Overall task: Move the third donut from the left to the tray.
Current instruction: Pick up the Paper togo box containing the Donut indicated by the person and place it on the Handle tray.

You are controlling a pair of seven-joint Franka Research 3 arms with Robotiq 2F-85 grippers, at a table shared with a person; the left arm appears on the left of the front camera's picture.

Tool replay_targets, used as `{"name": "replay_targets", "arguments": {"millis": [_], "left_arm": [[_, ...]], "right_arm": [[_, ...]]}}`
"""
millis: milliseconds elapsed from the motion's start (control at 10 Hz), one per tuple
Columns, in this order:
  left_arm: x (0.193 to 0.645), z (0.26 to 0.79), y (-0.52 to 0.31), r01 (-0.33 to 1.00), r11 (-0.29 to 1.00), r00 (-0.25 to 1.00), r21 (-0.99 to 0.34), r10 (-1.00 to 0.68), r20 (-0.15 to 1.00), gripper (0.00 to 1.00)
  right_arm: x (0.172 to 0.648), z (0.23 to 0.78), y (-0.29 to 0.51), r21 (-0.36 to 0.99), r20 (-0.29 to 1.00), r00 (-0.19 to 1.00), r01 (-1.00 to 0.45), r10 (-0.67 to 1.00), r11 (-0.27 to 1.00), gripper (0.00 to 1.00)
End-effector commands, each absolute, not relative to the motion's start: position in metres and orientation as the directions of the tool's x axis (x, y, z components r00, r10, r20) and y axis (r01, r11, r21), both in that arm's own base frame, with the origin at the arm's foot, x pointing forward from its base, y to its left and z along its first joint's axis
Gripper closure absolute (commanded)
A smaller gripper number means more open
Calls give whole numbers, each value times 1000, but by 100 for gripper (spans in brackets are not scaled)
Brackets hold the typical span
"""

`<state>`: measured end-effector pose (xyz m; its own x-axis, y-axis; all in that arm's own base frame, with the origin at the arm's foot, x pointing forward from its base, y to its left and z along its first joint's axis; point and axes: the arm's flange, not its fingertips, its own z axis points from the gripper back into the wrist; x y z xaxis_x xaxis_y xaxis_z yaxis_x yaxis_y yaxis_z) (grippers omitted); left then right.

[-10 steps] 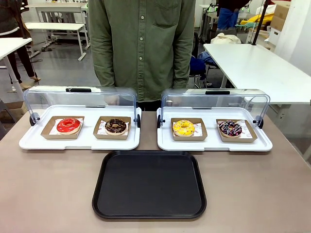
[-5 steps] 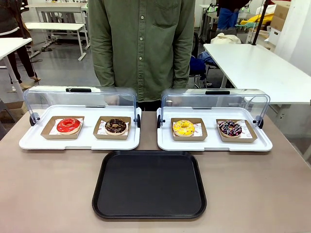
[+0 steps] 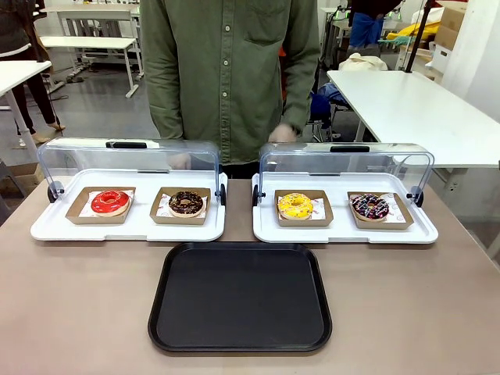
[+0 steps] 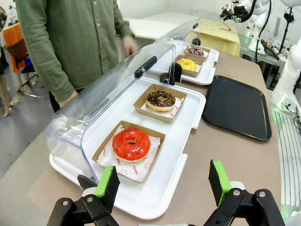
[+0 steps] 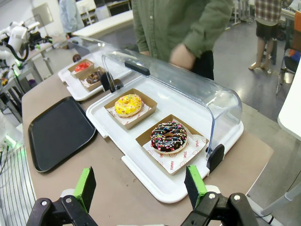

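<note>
yellow donut (image 5: 128, 104), well ahead of right tool (image 5: 139, 181)

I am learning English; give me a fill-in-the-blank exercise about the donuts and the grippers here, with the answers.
1. The yellow donut sits in the white display tray on the robot's ____ side.
2. The leftmost donut has ____ icing.
3. The left gripper and the right gripper are both ____.
Missing words: right; red; open.
</note>
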<state>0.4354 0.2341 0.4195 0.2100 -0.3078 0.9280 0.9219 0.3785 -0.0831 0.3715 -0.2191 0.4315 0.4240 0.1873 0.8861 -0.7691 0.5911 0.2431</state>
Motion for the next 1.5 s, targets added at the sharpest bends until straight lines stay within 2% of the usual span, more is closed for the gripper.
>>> {"name": "replay_targets", "arguments": {"millis": [0, 1400], "left_arm": [[435, 419, 235, 924, 377, 198, -69, -315, 928, 0], [435, 419, 235, 924, 377, 198, -69, -315, 928, 0]], "right_arm": [[372, 432, -218, 242, 888, 420, -771, 186, 589, 0], [372, 432, -218, 242, 888, 420, -771, 186, 589, 0]]}}
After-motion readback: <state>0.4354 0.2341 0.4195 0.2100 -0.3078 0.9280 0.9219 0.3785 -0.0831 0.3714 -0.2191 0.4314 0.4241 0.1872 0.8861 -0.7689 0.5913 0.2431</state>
